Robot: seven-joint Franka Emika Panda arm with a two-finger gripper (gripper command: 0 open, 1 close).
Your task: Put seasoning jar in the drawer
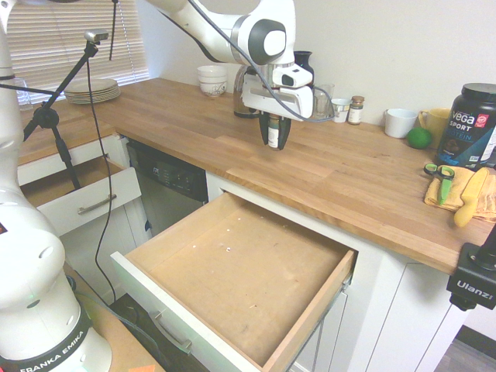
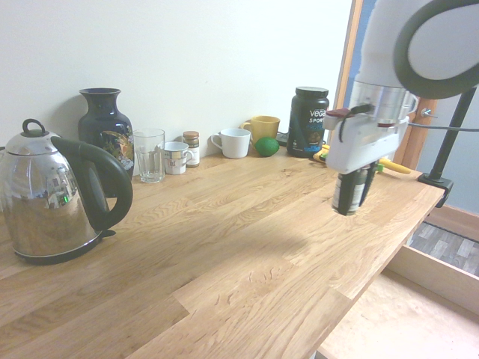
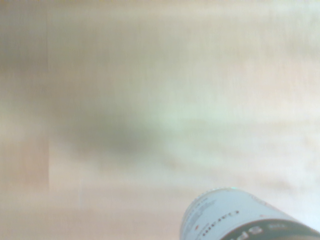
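The pincer (image 1: 274, 130), pointing down, is clamped on the upright seasoning jar (image 1: 273, 132) above the table (image 1: 349, 186); the open drawer (image 1: 232, 271) lies lower, beyond the table's front edge (jar hangs clear).

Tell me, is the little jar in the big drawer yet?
Not yet. Picking up looks done: the gripper is shut on the small glass seasoning jar with a white label, held above the wooden countertop. The wide wooden drawer with a white front is open and bare. Carrying over and lowering in remain.
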